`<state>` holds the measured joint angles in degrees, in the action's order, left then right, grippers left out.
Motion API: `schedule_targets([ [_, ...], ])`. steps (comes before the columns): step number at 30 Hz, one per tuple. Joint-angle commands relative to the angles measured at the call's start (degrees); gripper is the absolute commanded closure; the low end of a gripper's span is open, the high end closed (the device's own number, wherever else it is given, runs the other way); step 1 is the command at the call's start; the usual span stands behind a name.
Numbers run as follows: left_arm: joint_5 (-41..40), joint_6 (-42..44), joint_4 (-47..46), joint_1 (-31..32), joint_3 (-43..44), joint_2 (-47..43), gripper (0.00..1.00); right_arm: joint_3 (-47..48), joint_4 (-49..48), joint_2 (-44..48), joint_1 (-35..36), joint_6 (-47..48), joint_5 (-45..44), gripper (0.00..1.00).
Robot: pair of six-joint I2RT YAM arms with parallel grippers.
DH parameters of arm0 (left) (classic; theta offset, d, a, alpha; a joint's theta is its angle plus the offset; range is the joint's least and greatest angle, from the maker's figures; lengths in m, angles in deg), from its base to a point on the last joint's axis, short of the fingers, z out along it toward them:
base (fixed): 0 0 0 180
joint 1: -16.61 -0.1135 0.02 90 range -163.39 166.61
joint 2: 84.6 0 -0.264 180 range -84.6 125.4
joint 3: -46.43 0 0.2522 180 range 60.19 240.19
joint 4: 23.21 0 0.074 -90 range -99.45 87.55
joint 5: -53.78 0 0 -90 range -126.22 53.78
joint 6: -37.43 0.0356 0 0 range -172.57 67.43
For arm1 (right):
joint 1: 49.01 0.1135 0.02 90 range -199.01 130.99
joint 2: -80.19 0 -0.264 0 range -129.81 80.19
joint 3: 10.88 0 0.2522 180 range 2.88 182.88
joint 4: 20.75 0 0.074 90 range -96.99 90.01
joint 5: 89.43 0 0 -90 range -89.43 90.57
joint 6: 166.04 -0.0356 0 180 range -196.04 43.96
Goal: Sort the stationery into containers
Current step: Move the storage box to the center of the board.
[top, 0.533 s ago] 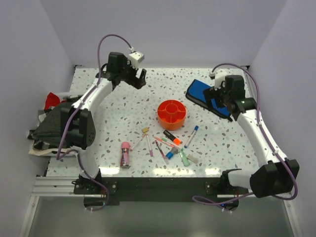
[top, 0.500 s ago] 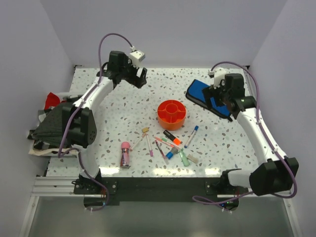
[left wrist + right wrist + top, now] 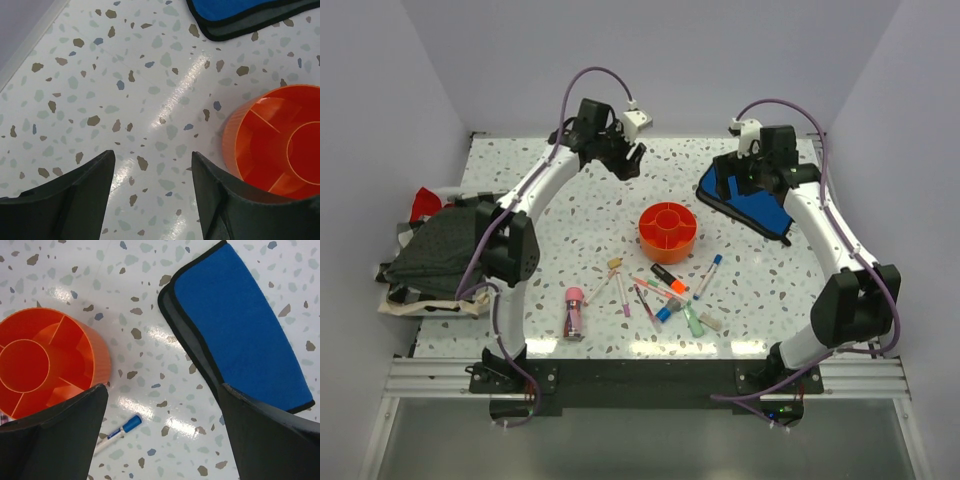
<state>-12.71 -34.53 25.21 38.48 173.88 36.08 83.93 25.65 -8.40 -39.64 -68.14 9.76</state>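
While plain pale walls are enclosing 3 sides, 1 white speckled table (image 3: 550,225) is carrying the whole scene under glare. 2 arms are arching over its far half. 1 heap of dark cloth (image 3: 435,248) is hanging off the table's left edge. 1 blue pouch (image 3: 765,208) is lying flat at far right, directly under the right gripper (image 3: 734,178), whose fingers are standing spread wide and holding nothing. The left gripper (image 3: 626,160) is hovering just left of centre, its fingers parted around bare table.

1 orange caddy (image 3: 668,227) is sitting mid-table, between the 2 grippers and nearer the robot than both. It is showing at the lower right of the left wrist view and the lower left of the right wrist view.

1 pink-capped glue tube (image 3: 574,312) is lying alone near the front edge. The pens and markers (image 3: 655,290) are lying scattered just in front of the caddy, well apart from both grippers and overlapping too much for a sure count. 1 blue-capped marker (image 3: 708,276) is lying beside the caddy's right side.
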Motion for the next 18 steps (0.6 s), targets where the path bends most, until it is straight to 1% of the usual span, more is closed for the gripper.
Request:
schedule_targets([
  [1, 2.59, 2.43, 4.89, 1.68, 2.33, 1.04, 0.34, 2.18, -0.56, 0.53, 0.04, -1.49, 1.36, 0.04],
  [6, 4.88, 2.08, 6.48, 3.27, -0.57, 1.22, 0.36, 2.35, -0.56, 0.27, 0.04, -1.84, 1.36, 0.04],
  [8, 5.84, 2.17, 7.09, 3.7, -1.97, 1.05, 0.39, 2.18, -0.48, 0.18, 0.13, -1.66, 1.36, 0.05],
  [14, 6.38, 2.44, 8.06, 5.29, -3.39, 1.31, 0.43, 1.47, -0.39, -0.26, 0.04, -0.87, 1.18, 0.06],
  [18, 6.02, 2.52, 8.24, 5.82, -3.47, 1.92, 0.44, 1.47, -0.65, -0.52, 0.04, -0.87, 0.83, 0.06],
])
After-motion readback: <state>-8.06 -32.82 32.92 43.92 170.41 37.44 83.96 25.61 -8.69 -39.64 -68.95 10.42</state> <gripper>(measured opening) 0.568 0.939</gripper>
